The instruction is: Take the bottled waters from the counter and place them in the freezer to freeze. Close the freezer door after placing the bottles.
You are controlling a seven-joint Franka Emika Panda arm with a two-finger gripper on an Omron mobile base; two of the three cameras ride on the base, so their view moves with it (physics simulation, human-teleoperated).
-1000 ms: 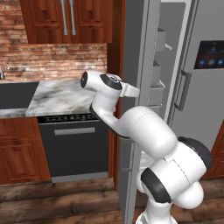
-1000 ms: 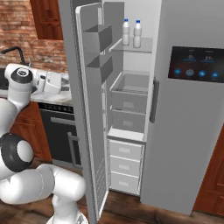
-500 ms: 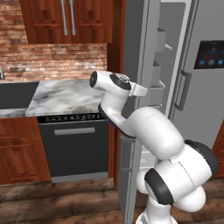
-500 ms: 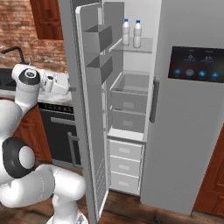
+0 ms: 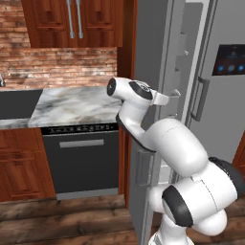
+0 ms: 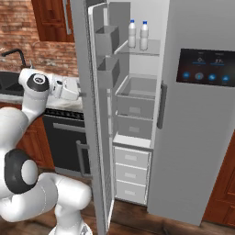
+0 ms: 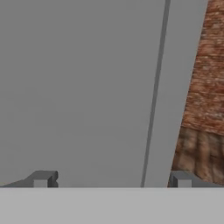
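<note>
Since both bottled waters [image 6: 138,34] already stand on the freezer's [image 6: 137,119] top shelf, the spread, empty gripper [image 7: 111,179] faces the freezer door [image 7: 78,87] (stiff, heavy-swinging); push flat on its outer panel

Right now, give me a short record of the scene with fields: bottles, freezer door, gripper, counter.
bottles: two bottled waters stand side by side on the top shelf inside the freezer
freezer door: the freezer door is partly open, swinging toward closed
gripper: the gripper is open, holding nothing, facing the door's grey outer face
counter: the counter has no bottles on the part in view
</note>
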